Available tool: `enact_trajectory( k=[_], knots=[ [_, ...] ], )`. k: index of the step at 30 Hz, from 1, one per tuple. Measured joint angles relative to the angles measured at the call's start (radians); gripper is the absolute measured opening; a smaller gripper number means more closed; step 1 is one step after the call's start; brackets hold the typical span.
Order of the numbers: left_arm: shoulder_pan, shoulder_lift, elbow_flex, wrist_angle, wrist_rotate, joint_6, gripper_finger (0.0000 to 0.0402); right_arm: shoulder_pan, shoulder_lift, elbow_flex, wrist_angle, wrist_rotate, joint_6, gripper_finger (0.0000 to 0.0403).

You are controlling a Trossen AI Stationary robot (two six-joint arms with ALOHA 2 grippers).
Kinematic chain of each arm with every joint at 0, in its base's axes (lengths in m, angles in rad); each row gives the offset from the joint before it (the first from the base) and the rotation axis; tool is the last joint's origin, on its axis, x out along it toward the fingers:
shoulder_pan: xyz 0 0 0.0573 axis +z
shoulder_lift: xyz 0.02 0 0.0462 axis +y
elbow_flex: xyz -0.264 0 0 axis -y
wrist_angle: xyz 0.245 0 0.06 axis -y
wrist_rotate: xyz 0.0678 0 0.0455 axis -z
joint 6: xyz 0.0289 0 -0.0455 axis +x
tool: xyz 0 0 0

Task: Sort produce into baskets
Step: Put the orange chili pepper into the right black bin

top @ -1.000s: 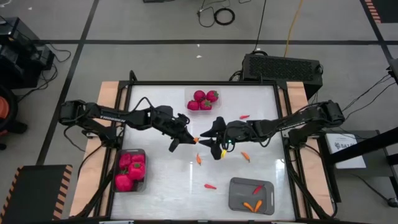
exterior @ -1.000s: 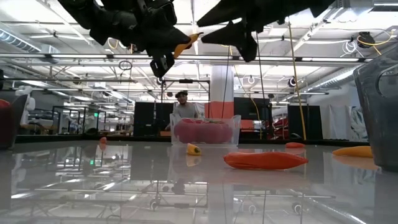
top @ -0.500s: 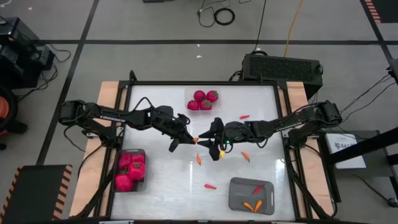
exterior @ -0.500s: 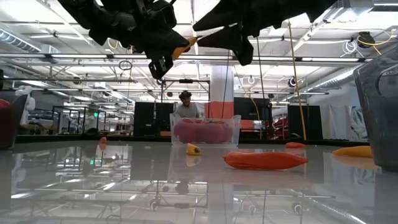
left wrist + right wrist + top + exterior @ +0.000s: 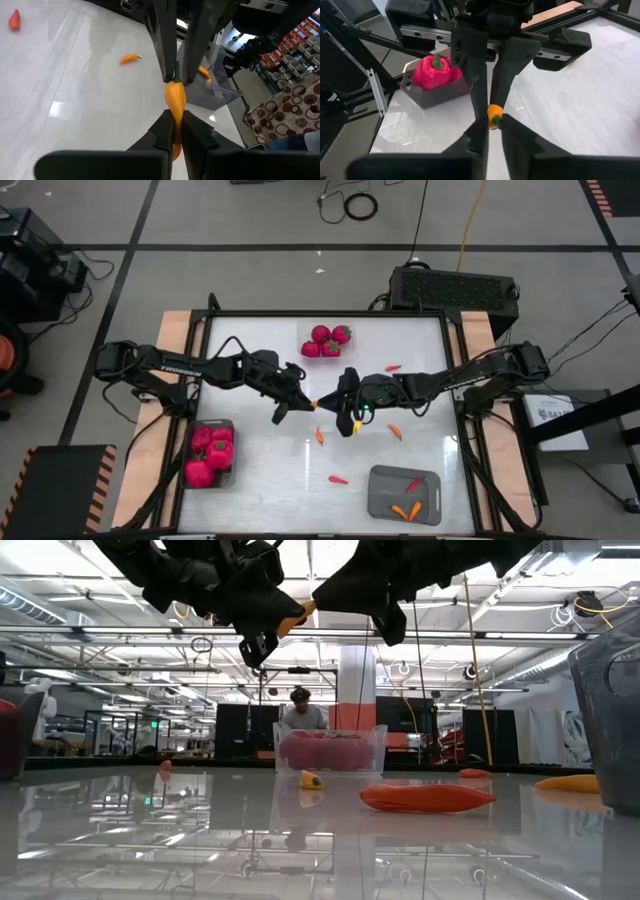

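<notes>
Mid-air handover: left gripper (image 5: 173, 131) and right gripper (image 5: 490, 126) both pinched the pepper (image 5: 175, 100). Left should release only once right's grip was firm.

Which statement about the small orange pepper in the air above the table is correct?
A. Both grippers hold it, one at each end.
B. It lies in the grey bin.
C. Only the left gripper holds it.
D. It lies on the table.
A: the left wrist view shows the orange pepper clamped by the left gripper at one end and by the right gripper at its stem end, above the table.
</notes>
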Motion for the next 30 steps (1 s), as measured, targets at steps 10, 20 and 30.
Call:
enact_trajectory(
  k=[10, 20, 30],
  knots=[
    [0.000, 0.000, 0.000, -0.004, -0.005, 0.030, 0.0049, 0.000, 0.000, 0.000, -0.001, 0.000, -0.004, 0.0003],
    [0.026, 0.000, 0.000, 0.003, 0.009, 0.036, 0.0191, 0.000, -0.008, 0.000, -0.040, -0.040, 0.072, 0.0001],
    [0.148, -0.072, 0.000, -0.260, 0.140, 0.080, 0.0230, 0.030, -0.100, 0.000, -0.235, -0.273, 0.303, 0.0000]
  ],
)
